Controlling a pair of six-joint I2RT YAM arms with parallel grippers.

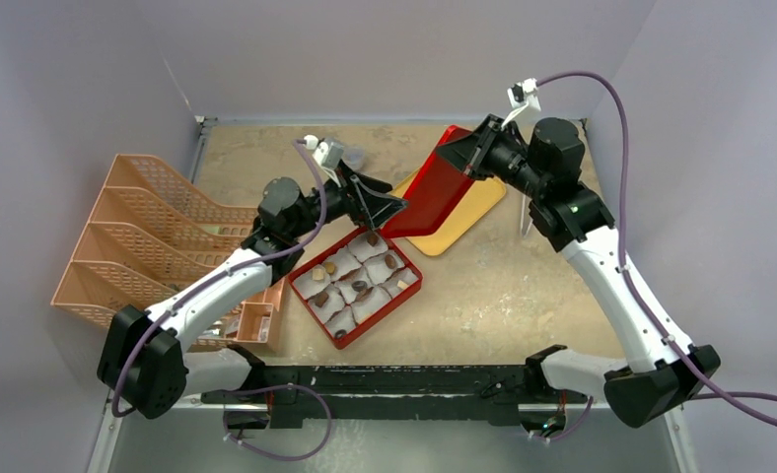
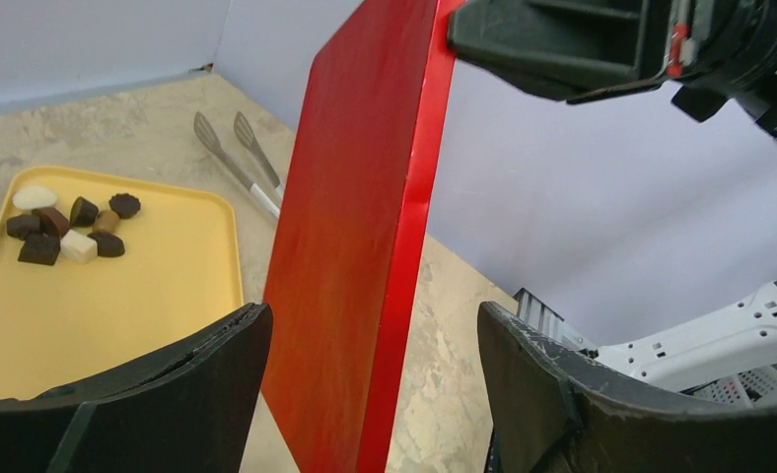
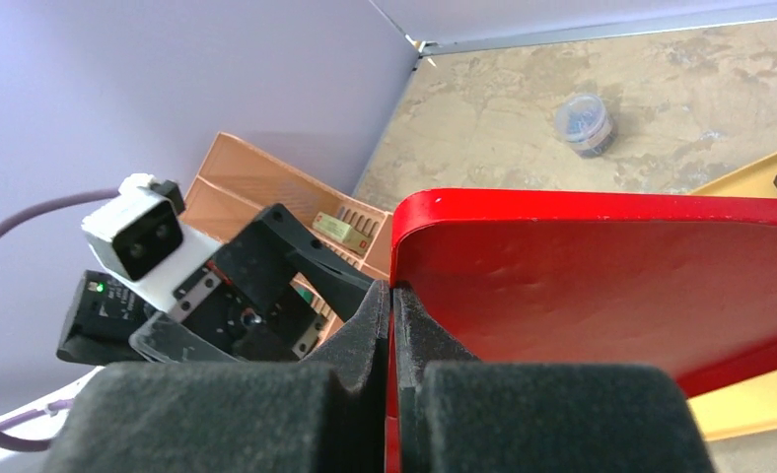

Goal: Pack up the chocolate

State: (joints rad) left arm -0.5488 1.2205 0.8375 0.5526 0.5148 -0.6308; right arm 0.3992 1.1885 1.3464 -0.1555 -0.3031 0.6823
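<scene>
Left wrist view: loose dark, tan and cream chocolate chunks [image 2: 64,229] huddle on the yellow plastic tray [image 2: 168,296] — light, small, probably slippery, best pinched across flat sides. Left gripper [image 2: 370,330] gapes around the flat red lid [image 2: 350,246] — right gripper [image 3: 392,305] pinches its edge.
</scene>
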